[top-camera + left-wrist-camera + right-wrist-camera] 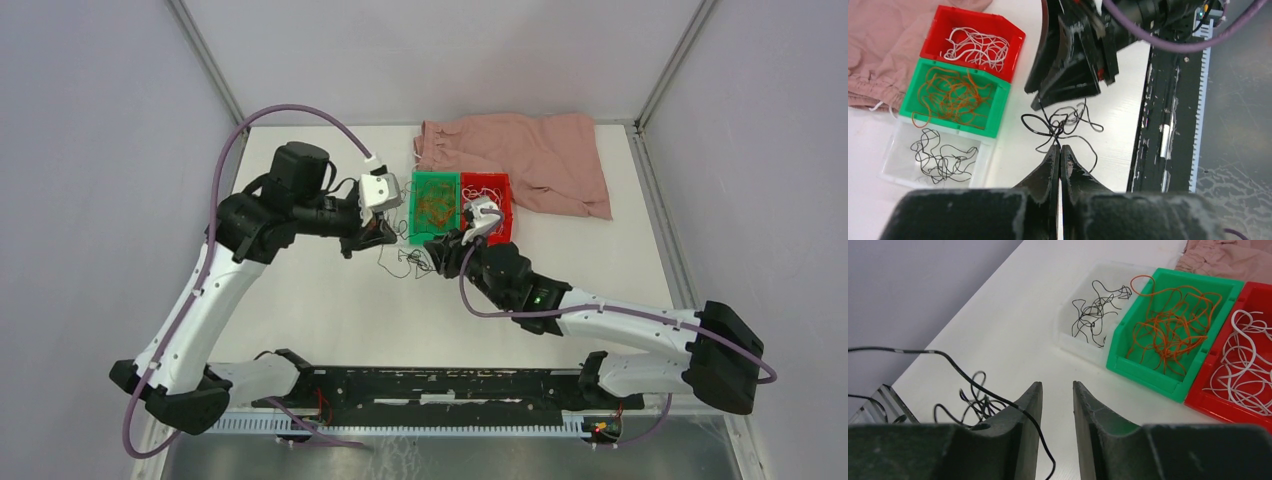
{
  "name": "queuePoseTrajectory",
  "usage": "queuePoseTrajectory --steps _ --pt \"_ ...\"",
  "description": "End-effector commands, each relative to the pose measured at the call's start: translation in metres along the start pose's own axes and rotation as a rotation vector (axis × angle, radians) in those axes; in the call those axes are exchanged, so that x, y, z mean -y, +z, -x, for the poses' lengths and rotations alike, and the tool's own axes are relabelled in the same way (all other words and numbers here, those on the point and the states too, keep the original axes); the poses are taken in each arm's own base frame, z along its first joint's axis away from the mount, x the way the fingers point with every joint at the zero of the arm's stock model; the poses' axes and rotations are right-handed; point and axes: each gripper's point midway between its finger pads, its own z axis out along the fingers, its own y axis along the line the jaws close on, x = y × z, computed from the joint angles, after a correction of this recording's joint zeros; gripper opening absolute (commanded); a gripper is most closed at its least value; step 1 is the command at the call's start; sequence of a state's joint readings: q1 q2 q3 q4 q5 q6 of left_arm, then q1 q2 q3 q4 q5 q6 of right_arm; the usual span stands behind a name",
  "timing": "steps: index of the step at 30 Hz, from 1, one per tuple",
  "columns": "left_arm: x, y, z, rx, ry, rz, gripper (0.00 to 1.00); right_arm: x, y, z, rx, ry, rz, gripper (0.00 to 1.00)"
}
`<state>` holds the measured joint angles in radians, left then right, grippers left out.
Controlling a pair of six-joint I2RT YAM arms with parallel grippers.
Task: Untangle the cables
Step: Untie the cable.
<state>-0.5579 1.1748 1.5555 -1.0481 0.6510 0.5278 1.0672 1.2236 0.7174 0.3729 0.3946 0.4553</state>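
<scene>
**Working on the loose black knot**

Pinching a small tangle of thin black wires point(1058, 122) with the left gripper point(1059, 150), jaws pressed fully together on a strand at the near edge of the knot, as far as can be judged from the left wrist view; holding it well up from the white table point(1118, 115), it seems, probably to let the loops hang free and show where to pull. Facing it from the other side with the right gripper point(1057, 386), jaws apart with a clear gap and nothing between them; only one black strand draped over the outside of its left finger, so no grip there yet. Set opposite each other across the knot, likely in order to draw two strands in opposite directions.

Sorted by colour just beyond the knot: white wires point(978, 47) in a red plastic bin point(1015, 50); orange-brown wires point(953, 95) in a green plastic bin point(1000, 110) touching it; black wires point(940, 157) in a clear plastic tray point(987, 155) touching the green one; all beside a crumpled pink cloth point(530, 160). Judging from this, clear tray meant for the freed black strands.

Next, probably: close the right jaws on a different loop; pull slowly, to avoid tightening the knot.
</scene>
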Motion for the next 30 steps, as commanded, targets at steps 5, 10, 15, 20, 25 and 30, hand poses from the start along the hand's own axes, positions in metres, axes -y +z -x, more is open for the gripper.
queuePoseTrajectory --steps 5,10,15,20,25,30 --pt "-0.017 -0.022 -0.018 -0.090 0.160 0.149 0.03 0.013 -0.027 0.044 0.086 -0.065 -0.064 0.32" --pt "-0.056 -0.052 -0.015 -0.169 0.383 0.378 0.03 0.046 -0.049 0.049 0.067 -0.191 -0.191 0.32" --pt "-0.086 -0.076 -0.023 -0.286 0.595 0.558 0.03 0.059 -0.068 0.068 0.086 -0.286 -0.237 0.29" --pt "-0.112 -0.091 -0.029 -0.406 0.797 0.698 0.03 0.056 -0.076 0.078 0.048 -0.383 -0.213 0.28" --pt "-0.127 -0.104 -0.025 -0.493 0.943 0.792 0.03 0.058 -0.084 0.082 0.002 -0.491 -0.196 0.25" --pt "-0.135 -0.113 -0.005 -0.477 0.952 0.845 0.03 0.075 -0.098 0.092 -0.042 -0.651 -0.256 0.24"
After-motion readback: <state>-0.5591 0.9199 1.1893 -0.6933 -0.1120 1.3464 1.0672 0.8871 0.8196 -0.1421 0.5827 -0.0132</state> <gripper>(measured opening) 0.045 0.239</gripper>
